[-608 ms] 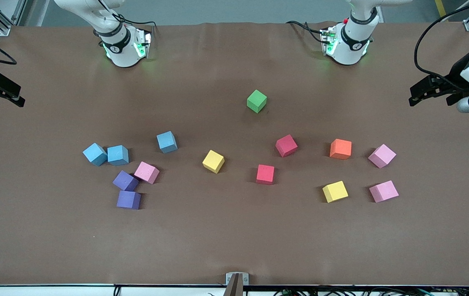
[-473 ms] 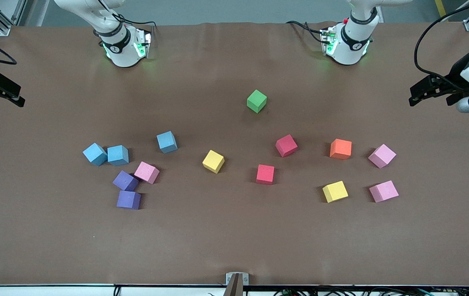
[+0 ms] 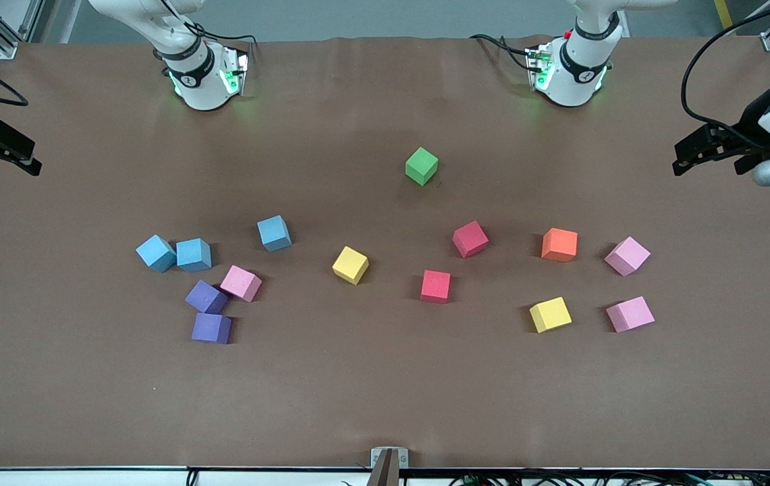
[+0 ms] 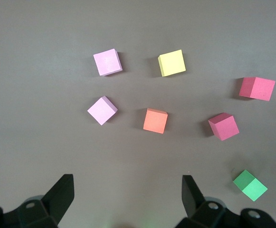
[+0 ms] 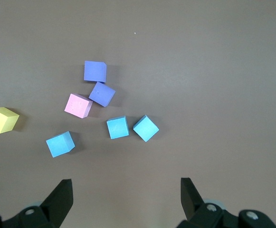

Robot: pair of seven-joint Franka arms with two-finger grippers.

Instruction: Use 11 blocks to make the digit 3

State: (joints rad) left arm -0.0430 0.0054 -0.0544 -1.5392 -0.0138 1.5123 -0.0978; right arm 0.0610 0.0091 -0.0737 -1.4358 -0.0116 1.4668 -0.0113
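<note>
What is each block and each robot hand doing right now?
Green block: alone on the table, nearest the bases.
Blue blocks: two touching, a third apart.
Purple blocks: corners touching, one against a pink block.
Yellow, red, orange and other pink blocks: scattered, apart.
Left end effector: open, holding nothing.
Right end effector: open, holding nothing.

From my front view, the right hand is cut by the frame edge, its arm out of sight. The left hand shows, but its wrist runs off the edge. In both wrist views I see only the fingertips.
</note>
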